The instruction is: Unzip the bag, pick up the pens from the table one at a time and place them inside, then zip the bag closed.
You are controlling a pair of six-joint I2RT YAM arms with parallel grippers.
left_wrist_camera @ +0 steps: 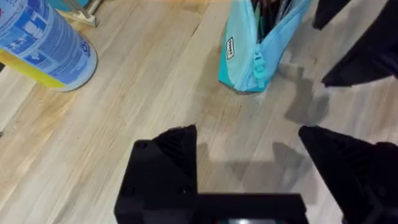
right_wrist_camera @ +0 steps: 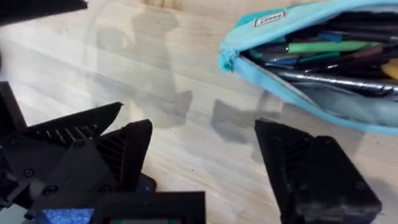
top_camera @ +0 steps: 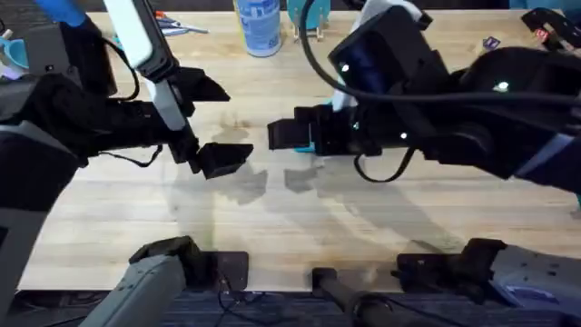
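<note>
A: Both grippers are spread and empty: left gripper point(left_wrist_camera: 249, 162), right gripper point(right_wrist_camera: 199, 155).
B: The bag point(right_wrist_camera: 311, 62) lies unzipped under the right gripper, pens point(right_wrist_camera: 329, 78) inside.
A: Pinch the pull tab point(left_wrist_camera: 259, 65) squarely; brace the far end.

Left hand point(top_camera: 222, 159) and right hand point(top_camera: 289, 136) over mid worktop point(top_camera: 300, 218), near each other. Sliver of light blue bag point(top_camera: 305, 148) under right hand. Blue-labelled bottle point(top_camera: 259, 25) at far edge.
</note>
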